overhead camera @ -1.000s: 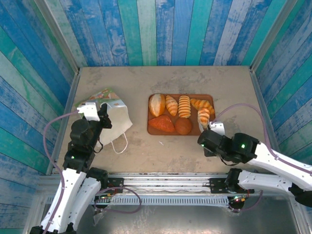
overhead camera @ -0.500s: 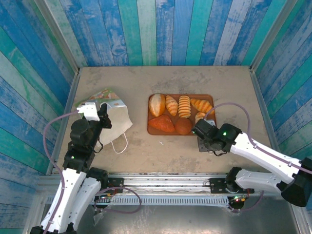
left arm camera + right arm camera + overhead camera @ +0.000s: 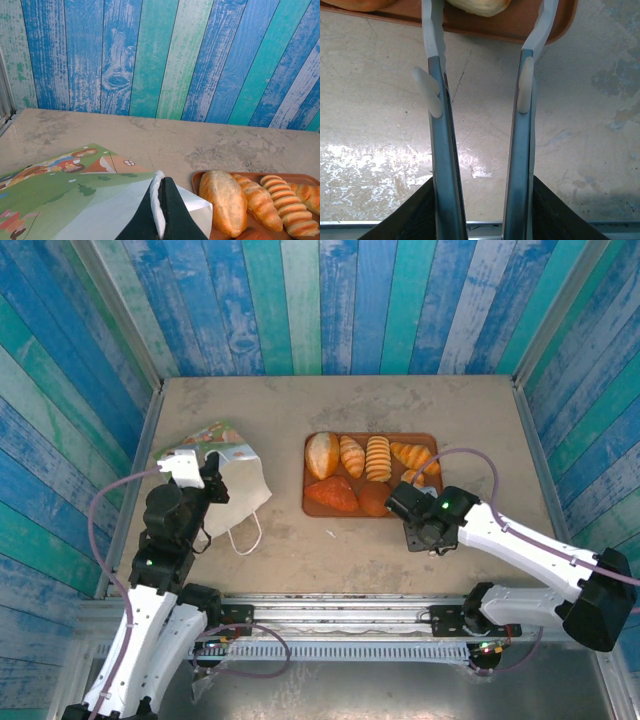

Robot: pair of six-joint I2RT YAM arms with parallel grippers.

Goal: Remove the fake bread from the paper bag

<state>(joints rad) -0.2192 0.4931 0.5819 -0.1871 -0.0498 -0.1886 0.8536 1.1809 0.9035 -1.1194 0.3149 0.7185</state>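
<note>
Fake bread [image 3: 370, 472] is lying on the tray [image 3: 311, 509], one pale roll [image 3: 477, 5] sitting just beyond the right gripper's [image 3: 487, 20] parted, empty fingers. The left gripper [image 3: 160, 205] is pinching the paper bag's [image 3: 235, 485] edge. Since a second ago the right arm has been swinging left, its jaws widening.

The mottled beige table [image 3: 400, 405] carries a white paper bag [image 3: 235, 480] lying on its side, one edge pinched between the left jaws. A brown tray [image 3: 480, 27] lies with its near rim beneath the right jaws' tips.
</note>
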